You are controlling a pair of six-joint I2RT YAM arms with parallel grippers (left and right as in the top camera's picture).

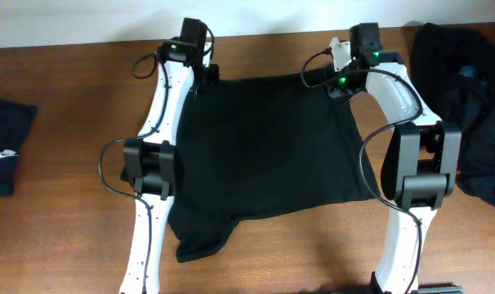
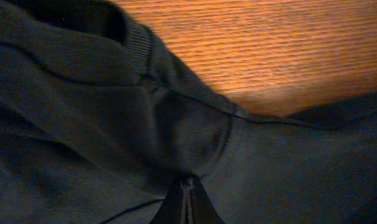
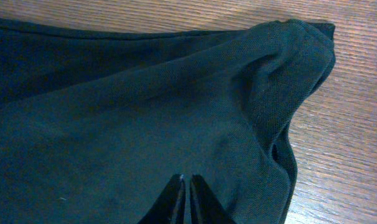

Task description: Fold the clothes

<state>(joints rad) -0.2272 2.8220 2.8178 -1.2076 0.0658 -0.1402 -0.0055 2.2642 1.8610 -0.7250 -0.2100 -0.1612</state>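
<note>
A black T-shirt lies spread across the middle of the wooden table, with one sleeve trailing toward the front left. My left gripper is at its far left corner. In the left wrist view the jaws are shut on the shirt near the ribbed collar, and folds run out from the tips. My right gripper is at the far right corner. In the right wrist view the jaws are almost closed on the shirt, close to a bunched corner.
A folded black garment with a small white logo lies at the left edge of the table. A heap of black clothes lies at the right edge. Bare wood shows in front of the shirt.
</note>
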